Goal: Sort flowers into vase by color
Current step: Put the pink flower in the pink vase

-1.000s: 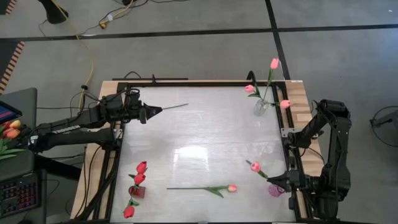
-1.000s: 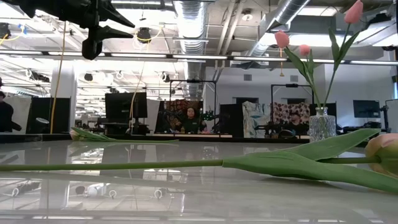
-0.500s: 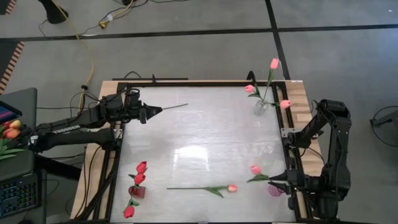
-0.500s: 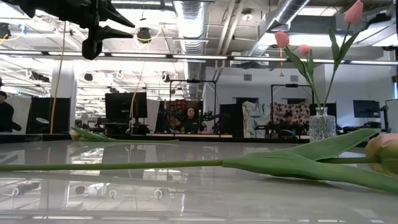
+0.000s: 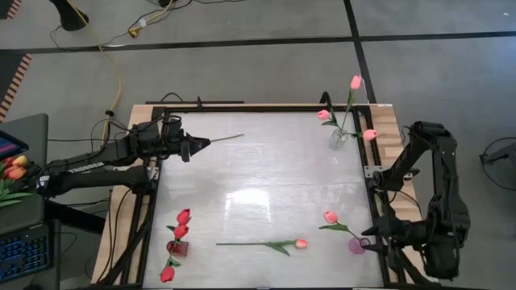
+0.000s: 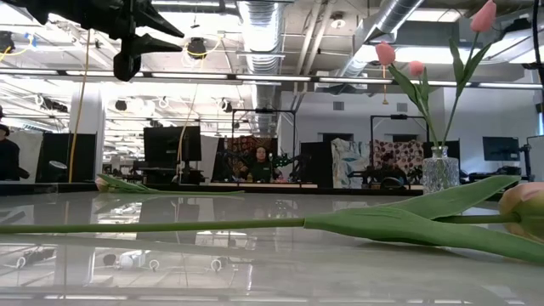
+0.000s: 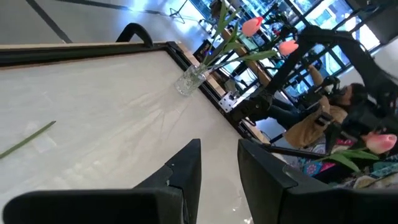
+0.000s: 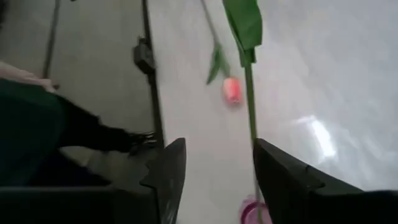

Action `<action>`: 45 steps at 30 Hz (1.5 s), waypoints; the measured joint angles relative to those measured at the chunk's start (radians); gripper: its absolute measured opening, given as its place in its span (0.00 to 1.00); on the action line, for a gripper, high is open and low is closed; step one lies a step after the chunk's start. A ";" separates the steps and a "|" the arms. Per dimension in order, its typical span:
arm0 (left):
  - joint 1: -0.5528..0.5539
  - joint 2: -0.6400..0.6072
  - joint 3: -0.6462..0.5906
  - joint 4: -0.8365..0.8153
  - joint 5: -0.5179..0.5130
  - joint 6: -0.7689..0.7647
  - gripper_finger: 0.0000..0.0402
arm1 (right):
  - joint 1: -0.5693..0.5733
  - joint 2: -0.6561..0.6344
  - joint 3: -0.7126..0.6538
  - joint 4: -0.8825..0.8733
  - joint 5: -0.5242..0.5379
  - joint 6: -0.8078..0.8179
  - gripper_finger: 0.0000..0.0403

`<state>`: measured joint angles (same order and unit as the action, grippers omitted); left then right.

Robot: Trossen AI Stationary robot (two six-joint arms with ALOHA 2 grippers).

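Observation:
A pale pink tulip (image 5: pixel 330 217) leans out of the small purple vase (image 5: pixel 356 246) at the near right; its stem (image 8: pixel 250 106) runs between the open fingers of my right gripper (image 8: pixel 217 168), which hangs just right of the vase (image 8: pixel 252 213). Another pink tulip (image 5: pixel 301 242) lies flat near the front edge. A third flower (image 6: pixel 127 184) lies at the far left, its stem (image 5: pixel 226 138) sticking out from under my left gripper (image 5: pixel 193 147), which hovers open above it. A red vase (image 5: pixel 177 248) holds red tulips and a clear vase (image 5: pixel 339 138) holds pink ones.
The black frame rail (image 5: pixel 375 201) runs along the table's right edge beside my right arm. Off the table at the left lie bunched orange tulips (image 5: pixel 14 167) and a keyboard (image 5: pixel 20 254). Beyond the far edge, people sit at desks (image 6: pixel 259 161). The table's middle (image 5: pixel 266 185) is bare.
My right gripper has risen and drawn back toward the table's right edge, turning as it went. The pale pink tulip, which leaned toward the far left a second ago, has swung a little and now stays in the purple vase on its own.

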<state>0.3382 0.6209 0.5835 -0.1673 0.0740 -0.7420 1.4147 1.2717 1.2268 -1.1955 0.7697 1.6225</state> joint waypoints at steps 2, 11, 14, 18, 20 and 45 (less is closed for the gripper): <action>0.000 0.000 0.000 0.000 0.007 0.017 0.23 | 0.000 -0.019 0.013 0.004 -0.019 0.010 0.55; 0.000 0.000 0.000 0.000 0.097 0.070 0.23 | -0.046 -0.116 0.096 0.020 -0.120 0.061 0.54; 0.000 0.000 0.000 0.000 0.111 0.088 0.23 | -0.104 -0.160 0.118 0.029 -0.118 0.102 0.52; 0.000 0.000 0.000 0.000 0.121 0.107 0.23 | -0.220 -0.193 0.147 0.068 -0.116 0.083 0.49; 0.000 0.000 0.000 0.000 0.136 0.121 0.23 | -0.289 -0.204 0.168 0.083 -0.114 0.059 0.47; 0.000 0.000 0.000 -0.026 0.309 0.310 0.23 | -0.951 -0.004 0.263 0.338 -0.331 -0.123 0.07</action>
<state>0.3379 0.6209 0.5835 -0.1931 0.3829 -0.4320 0.4638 1.2679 1.4895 -0.8576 0.4391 1.4994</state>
